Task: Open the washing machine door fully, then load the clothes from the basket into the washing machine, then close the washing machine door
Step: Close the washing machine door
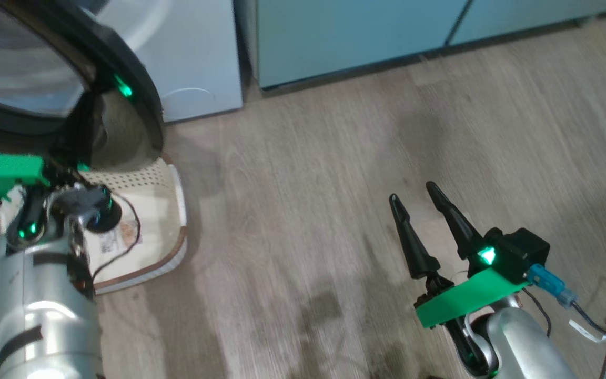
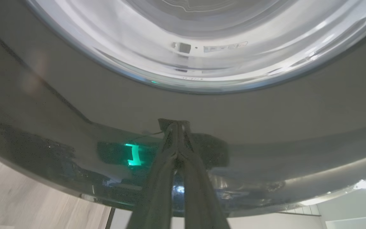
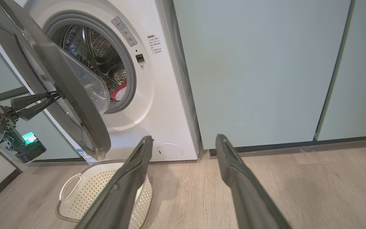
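my left gripper (image 2: 176,125) has its two long dark fingers squeezed together. the tips touch the outer face of the large round washing machine door (image 3: 75,105), the one with the wide glossy black rim and clear bulging window. that door stands partway open, swung out from the big white front-loading washing machine (image 3: 167,95). it hangs over the small white perforated plastic basket (image 3: 91,190) with the brown woven-look rim, which sits on the pale wood-look floor (image 1: 308,210) just in front of the machine. a label sticker (image 1: 113,239) shows on the basket's bottom. bright red clothes (image 3: 119,91) lie low in the steel perforated drum (image 3: 102,47). my right gripper (image 1: 412,191) hovers over the floor well to the right. its fingers are spread apart and point toward the pale teal cabinets (image 3: 249,63).
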Controlling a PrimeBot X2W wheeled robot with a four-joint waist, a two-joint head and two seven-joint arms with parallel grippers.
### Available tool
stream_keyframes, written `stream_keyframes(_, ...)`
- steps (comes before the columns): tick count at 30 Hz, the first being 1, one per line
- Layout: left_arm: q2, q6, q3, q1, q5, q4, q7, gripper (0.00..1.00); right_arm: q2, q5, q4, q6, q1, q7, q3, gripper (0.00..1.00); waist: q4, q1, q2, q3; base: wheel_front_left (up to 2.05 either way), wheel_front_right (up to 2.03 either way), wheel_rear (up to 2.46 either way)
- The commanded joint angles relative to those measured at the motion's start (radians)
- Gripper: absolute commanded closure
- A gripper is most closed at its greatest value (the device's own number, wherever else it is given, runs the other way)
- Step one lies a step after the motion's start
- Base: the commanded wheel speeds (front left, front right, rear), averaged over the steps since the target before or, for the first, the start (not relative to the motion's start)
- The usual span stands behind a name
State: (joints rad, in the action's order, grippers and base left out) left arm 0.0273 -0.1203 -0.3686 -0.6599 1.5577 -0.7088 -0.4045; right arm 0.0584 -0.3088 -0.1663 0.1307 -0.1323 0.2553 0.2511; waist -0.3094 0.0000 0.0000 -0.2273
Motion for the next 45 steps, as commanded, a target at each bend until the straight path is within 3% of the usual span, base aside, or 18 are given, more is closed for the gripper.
stream_keyframes(1,0.023,-0.009,-0.005,-0.055,0.003,0.022,0.026,1.0,-0.008,-0.011,0.04,0.0,-0.032,0.006,0.02,0.0,-0.036,0.0,0.0,-0.034,0.0,0.0,0.0)
stream_keyframes(16,0.083,-0.01,-0.055,-0.272,-0.072,-0.077,0.348,1.0,-0.008,-0.082,0.058,0.0,-0.053,0.006,0.021,0.0,-0.22,0.0,0.0,-0.126,0.0,0.0,0.0)
stream_keyframes(24,0.09,-0.01,-0.059,-0.393,-0.079,-0.14,0.434,1.0,-0.008,-0.092,0.074,0.0,-0.034,0.006,-0.013,0.0,-0.233,0.0,0.0,-0.147,0.0,0.0,0.0)
stream_keyframes(36,0.091,-0.01,-0.023,-0.359,-0.087,-0.142,0.417,1.0,-0.008,-0.091,0.06,0.0,-0.05,0.006,0.006,0.0,-0.225,0.0,0.0,-0.117,0.0,0.0,0.0)
stream_keyframes(45,0.054,-0.01,0.078,-0.153,-0.114,-0.06,0.323,1.0,-0.008,-0.053,0.039,0.0,-0.051,0.006,-0.025,0.0,-0.132,0.0,0.0,-0.03,0.0,0.0,0.0)
